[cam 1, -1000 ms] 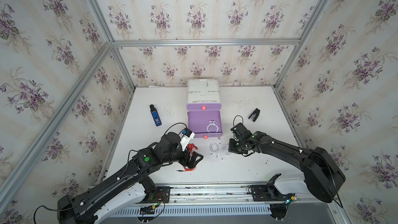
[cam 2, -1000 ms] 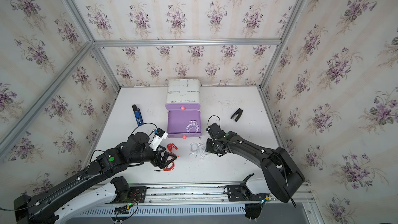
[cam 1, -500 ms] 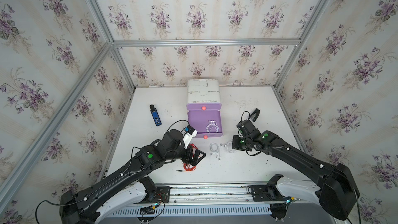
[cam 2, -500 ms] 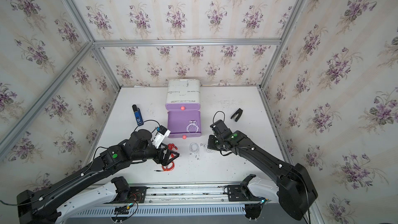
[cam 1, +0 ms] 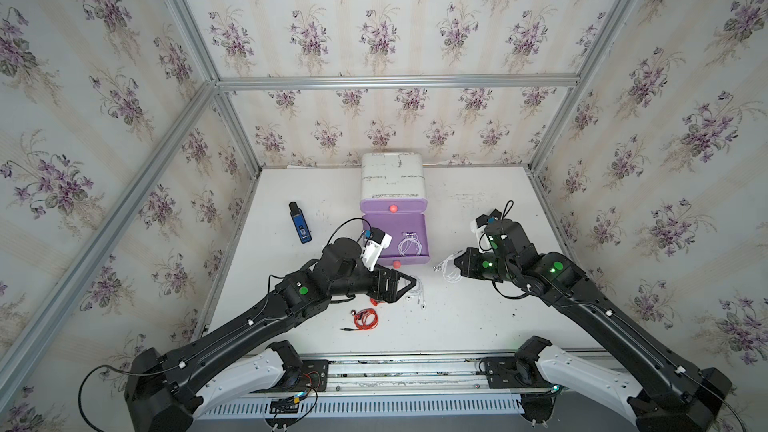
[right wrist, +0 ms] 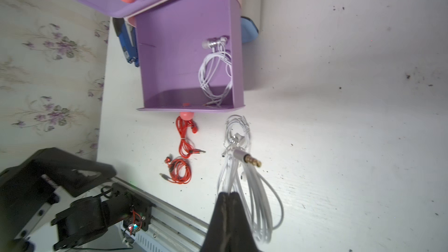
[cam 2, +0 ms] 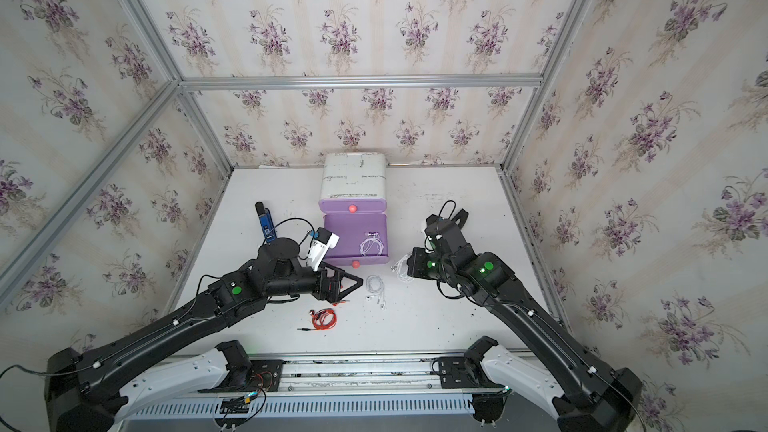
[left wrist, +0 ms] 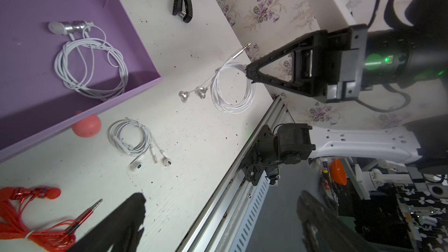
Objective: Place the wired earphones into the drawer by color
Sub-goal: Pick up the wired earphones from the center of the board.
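A white cabinet has its lower purple drawer [cam 1: 376,238] [cam 2: 340,238] pulled out, with one coil of white wired earphones [cam 1: 409,243] [left wrist: 89,66] [right wrist: 215,69] inside. My right gripper [cam 1: 456,263] [cam 2: 409,268] [right wrist: 228,196] hovers right of the drawer's front, shut on another white set [cam 1: 446,271] [left wrist: 232,90] [right wrist: 247,180] that dangles off the table. A third white set [cam 1: 417,295] [cam 2: 376,288] [left wrist: 131,139] lies before the drawer. Just left of it, my left gripper [cam 1: 409,284] [cam 2: 355,282] [left wrist: 218,226] is open and empty. Red sets [cam 1: 365,320] [right wrist: 185,136] lie nearer the front.
A blue-and-black gadget [cam 1: 300,224] [cam 2: 266,222] lies left of the cabinet. A small black clip [cam 2: 459,214] [left wrist: 182,3] sits behind the right arm. The upper purple drawer [cam 1: 392,205] is closed. The metal rail [cam 1: 415,363] runs along the table's front edge.
The right gripper has lifted the white earphones off the table. The left gripper has moved right, off the red earphones, still open.
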Controlling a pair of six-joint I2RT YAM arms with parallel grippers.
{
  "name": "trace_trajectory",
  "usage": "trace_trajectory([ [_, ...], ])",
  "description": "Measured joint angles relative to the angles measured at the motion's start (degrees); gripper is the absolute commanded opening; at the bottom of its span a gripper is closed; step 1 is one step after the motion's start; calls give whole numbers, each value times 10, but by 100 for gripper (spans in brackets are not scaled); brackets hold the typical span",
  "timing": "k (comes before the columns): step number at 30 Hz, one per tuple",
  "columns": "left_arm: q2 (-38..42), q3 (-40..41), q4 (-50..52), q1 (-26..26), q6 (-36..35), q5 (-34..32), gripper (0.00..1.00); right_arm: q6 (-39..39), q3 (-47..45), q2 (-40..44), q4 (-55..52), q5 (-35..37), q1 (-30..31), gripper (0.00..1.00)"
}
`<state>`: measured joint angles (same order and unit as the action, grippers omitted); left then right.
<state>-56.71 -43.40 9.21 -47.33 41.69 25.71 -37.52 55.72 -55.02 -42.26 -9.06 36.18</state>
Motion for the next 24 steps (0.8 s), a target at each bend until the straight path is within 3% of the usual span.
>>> trace_trajectory([
  [8, -32, 80, -177, -4, 175, -42, 100, 0, 36, -9, 14, -53, 0, 0],
  [15, -86, 70, -287, -12, 220, -67, 100, -12, 39, -8, 40, -102, 0, 0],
  [24, -167, 25, -327, -14, 223, -50, 100, -23, 45, -2, 64, -148, 0, 0],
])
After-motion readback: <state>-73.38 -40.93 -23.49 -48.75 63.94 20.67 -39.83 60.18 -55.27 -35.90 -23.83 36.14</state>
